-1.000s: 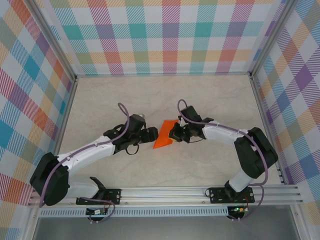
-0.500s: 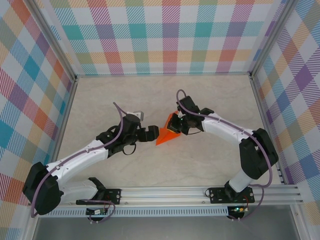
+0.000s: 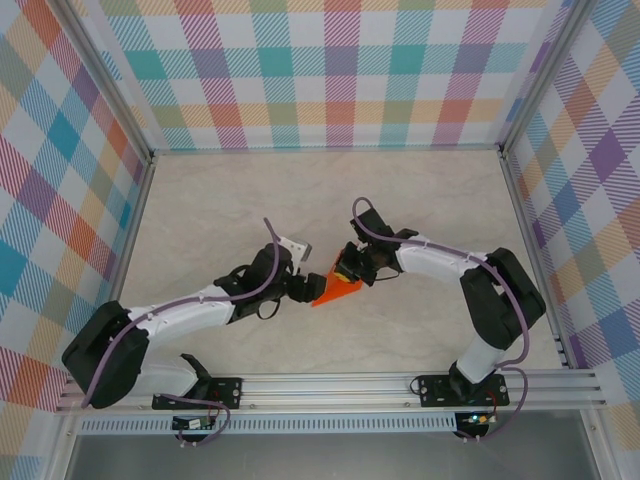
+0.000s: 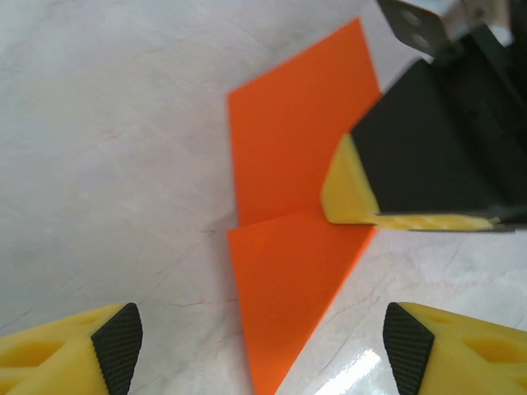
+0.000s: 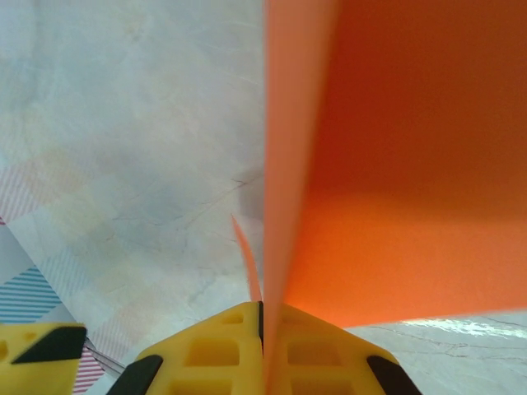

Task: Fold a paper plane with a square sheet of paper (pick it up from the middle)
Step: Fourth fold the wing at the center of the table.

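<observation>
paper: the folded orange sheet (image 3: 337, 288) sits mid-table (image 3: 420, 200), between the two grippers. In the left wrist view it (image 4: 292, 247) reads as a partly folded piece w/ a crease line across it, one pointed end toward 6 o'clock.

right gripper: the right gripper (image 3: 352, 272) is clamped on the sheet's edge at about 1 o'clock of the paper; in its own cam the paper (image 5: 387, 164) runs straight into the closed yellow fingers (image 5: 222, 354), held on edge.

left gripper: the left gripper (image 3: 303, 287) is at 9 o'clock of the paper, jaws spread wide, nothing in them; pads (image 4: 115, 346) sit either side of the lower point, not touching it.

step: I judge I'm mid-fold, the right arm holding a flap up while the left lines up to press or take the tip.

how to do it well: keep the right's pinch steady, no twist, so the crease stays true. Bring the left in low along the table, centre the point between the pads, and only then close. Go slow; thin paper buckles if pushed from the side.

risk: the flap could spring back if the right lets go before the left has it.

hard to see: top view too small to tell the fold layers. Right wrist cam is nearly swamped by orange, so I can't tell how deep the pinch goes. Whether the paper's low edge rests on the table: can't tell.
</observation>
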Controlling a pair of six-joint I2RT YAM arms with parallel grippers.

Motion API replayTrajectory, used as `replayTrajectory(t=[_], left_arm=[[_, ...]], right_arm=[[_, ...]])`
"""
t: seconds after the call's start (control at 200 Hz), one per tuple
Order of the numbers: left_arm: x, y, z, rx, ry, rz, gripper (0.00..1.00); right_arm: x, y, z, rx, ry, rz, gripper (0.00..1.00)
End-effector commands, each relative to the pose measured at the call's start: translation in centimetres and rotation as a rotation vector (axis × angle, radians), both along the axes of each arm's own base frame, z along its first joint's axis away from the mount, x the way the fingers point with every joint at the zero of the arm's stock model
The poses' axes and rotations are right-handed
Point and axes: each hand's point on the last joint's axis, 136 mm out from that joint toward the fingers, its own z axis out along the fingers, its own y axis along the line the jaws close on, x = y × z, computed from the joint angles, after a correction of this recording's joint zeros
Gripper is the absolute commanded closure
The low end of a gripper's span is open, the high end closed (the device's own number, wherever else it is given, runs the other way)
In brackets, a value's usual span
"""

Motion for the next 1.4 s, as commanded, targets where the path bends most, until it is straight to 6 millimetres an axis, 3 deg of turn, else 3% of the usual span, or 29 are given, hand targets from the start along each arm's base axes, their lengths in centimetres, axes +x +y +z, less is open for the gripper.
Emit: replayTrajectory(t=[0.0,0.305,0.63,0.805,0.99,1.21,1.395], left_arm=[[-0.1,-1.8,0.5,0.002,-0.153,-0.146,0.24],[-1.3,-3.5,-1.9,0.025,-0.247,-0.294,0.30],[-0.4,-4.9,-4.1,0.059,-0.314,-0.356,0.51],[0.2,-5.1,-4.3,0.033,-0.325,-0.347,0.60],[0.0,-4.9,-4.3,0.029,-0.317,-0.354,0.75],[-0.3,-4.9,-5.0,0.036,-0.293,-0.367,0.84],[-0.3,-5.1,-5.0,0.019,-0.276,-0.365,0.93]], right_arm=[[-0.2,0.2,-0.3,0.041,0.062,-0.066,0.96],[0.1,-0.6,-0.9,0.068,0.129,-0.155,0.96],[0.4,-0.5,-0.6,0.093,0.160,-0.149,0.95],[0.3,-0.6,-0.8,0.083,0.168,-0.137,0.96],[0.1,-0.8,-0.9,0.079,0.173,-0.134,0.96],[0.2,-0.7,-0.5,0.102,0.167,-0.138,0.87],[0.4,-0.9,0.5,0.104,0.132,-0.107,0.69]])
